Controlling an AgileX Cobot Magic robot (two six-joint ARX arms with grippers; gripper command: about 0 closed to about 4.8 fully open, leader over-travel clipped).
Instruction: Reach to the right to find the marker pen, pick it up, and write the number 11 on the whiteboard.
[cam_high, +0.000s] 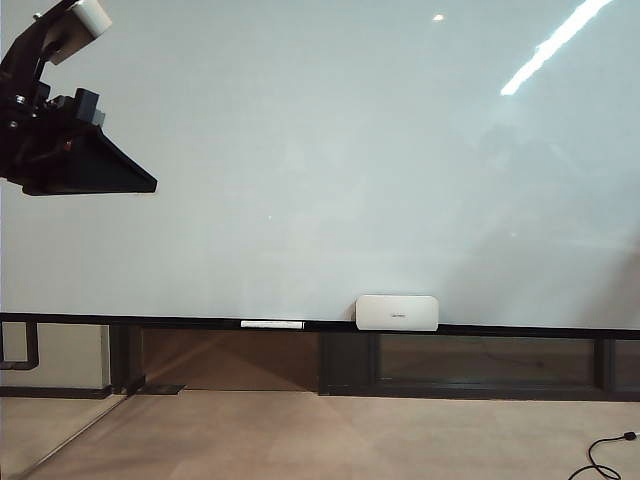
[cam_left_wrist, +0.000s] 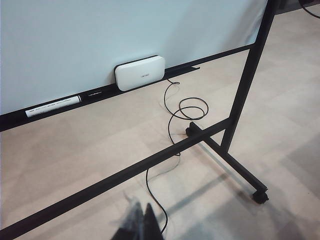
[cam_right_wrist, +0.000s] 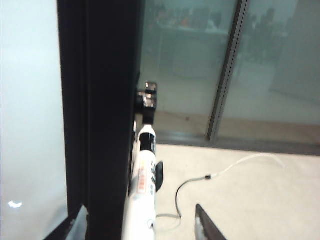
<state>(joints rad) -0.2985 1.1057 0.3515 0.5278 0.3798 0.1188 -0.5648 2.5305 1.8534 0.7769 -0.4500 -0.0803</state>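
White-barrelled marker pen (cam_right_wrist: 144, 175) with a black band near its upper end stands upright against the black side post (cam_right_wrist: 100, 115) of the whiteboard (cam_high: 330, 160), held by a dark clip (cam_right_wrist: 159, 176). Red print runs along the barrel, too blurred to read.

Right gripper (cam_right_wrist: 140, 215) sits at that post, released: fingers (cam_right_wrist: 207, 226) spread wide either side of the pen's lower barrel, neither touching it.

Left gripper (cam_left_wrist: 141, 222) hangs in front of the whiteboard's upper left area. Its tips are a dark blur in the left wrist view, but they're clenched shut on nothing.

On the whiteboard's lower ledge (cam_high: 180, 321): a white eraser box (cam_high: 397, 312) leaning on the board, small grey label unreadable. Well left of it lies a slim white pen (cam_high: 272, 324), dark print illegible.

Below the whiteboard, a black cable (cam_left_wrist: 187, 107) loops on the floor by the stand foot.
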